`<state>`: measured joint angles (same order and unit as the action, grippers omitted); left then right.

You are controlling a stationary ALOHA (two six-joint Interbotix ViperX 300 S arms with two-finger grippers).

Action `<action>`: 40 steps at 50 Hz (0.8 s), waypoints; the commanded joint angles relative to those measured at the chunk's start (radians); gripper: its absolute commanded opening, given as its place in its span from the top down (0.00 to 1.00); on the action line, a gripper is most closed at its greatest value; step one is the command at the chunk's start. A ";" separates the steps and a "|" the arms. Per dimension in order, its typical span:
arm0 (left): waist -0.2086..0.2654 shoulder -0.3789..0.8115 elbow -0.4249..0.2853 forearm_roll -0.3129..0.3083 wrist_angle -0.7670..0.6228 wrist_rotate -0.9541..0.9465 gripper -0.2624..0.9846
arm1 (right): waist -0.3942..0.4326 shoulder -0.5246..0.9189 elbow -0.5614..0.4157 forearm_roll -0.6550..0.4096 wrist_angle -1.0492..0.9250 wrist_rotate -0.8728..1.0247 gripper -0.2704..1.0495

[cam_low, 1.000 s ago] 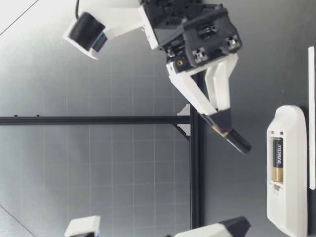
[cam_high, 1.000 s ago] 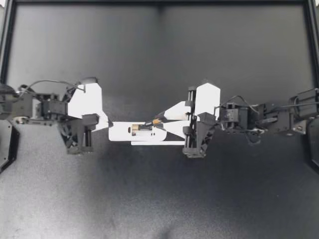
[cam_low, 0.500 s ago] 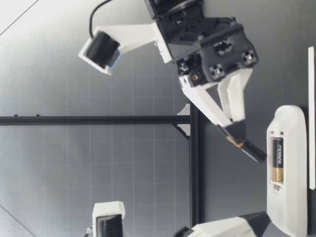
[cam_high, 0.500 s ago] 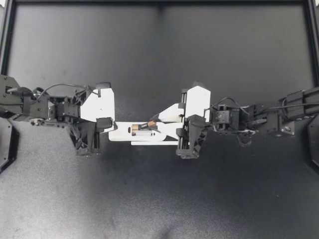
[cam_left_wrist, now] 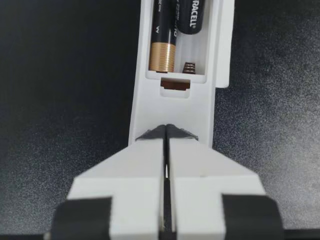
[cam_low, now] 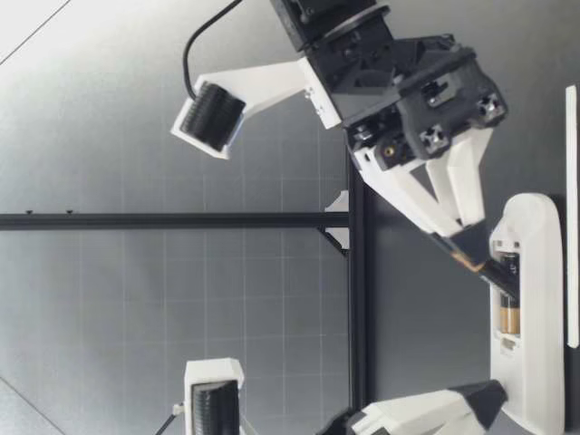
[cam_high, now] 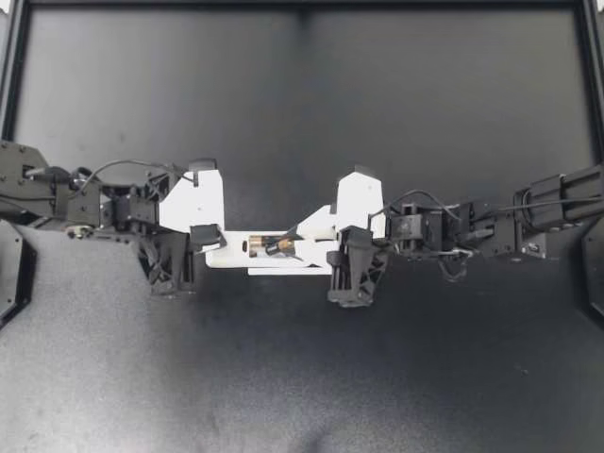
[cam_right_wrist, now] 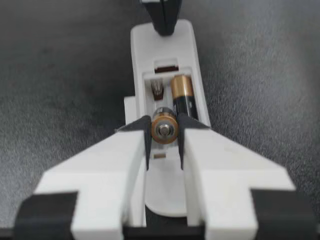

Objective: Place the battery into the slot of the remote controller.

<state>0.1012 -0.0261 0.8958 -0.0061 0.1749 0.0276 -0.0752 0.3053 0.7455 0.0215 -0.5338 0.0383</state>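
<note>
Top view: gripping a black-and-copper cylindrical battery with right gripper, fingers clenched on it from 2 sides. Pressing with left gripper, fingers closed tight together with nothing between them, tips resting on one end of a white rectangular plastic remote controller. Between the 2 grippers, that remote flat on the matte black table, battery bay open and facing up. Just under right gripper's fingers, alongside the remote, a thin flat white strip.

Right wrist view: copper end of the held battery pinched between the fingertips, far end tilted down toward the bay ahead of the jaws. Just ahead of them, a second black-and-copper battery already seated in 1 of the 2 slots. Beside it, the bare slot with a small metal spring.

Left wrist view: ahead of the closed tips, seated battery and spring side by side. Beyond the spring, black end of the held battery over the bare slot.

Low view: held battery slanted below right gripper, lower end at the bay. Cannot tell whether touching it.
</note>
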 commanded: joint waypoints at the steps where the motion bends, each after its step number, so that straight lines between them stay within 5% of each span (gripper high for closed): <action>1: 0.003 -0.002 -0.002 -0.005 0.014 -0.003 0.98 | 0.002 -0.014 -0.018 0.000 0.020 -0.005 0.77; 28: 0.003 -0.012 0.002 -0.005 0.026 -0.005 0.98 | 0.002 -0.020 -0.087 -0.044 0.213 -0.014 0.75; 40: 0.003 -0.012 0.000 -0.005 0.026 -0.005 0.98 | 0.002 -0.020 -0.118 -0.048 0.261 -0.014 0.57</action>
<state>0.1012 -0.0337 0.8958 -0.0107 0.1917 0.0230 -0.0767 0.3053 0.6550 -0.0245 -0.2823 0.0261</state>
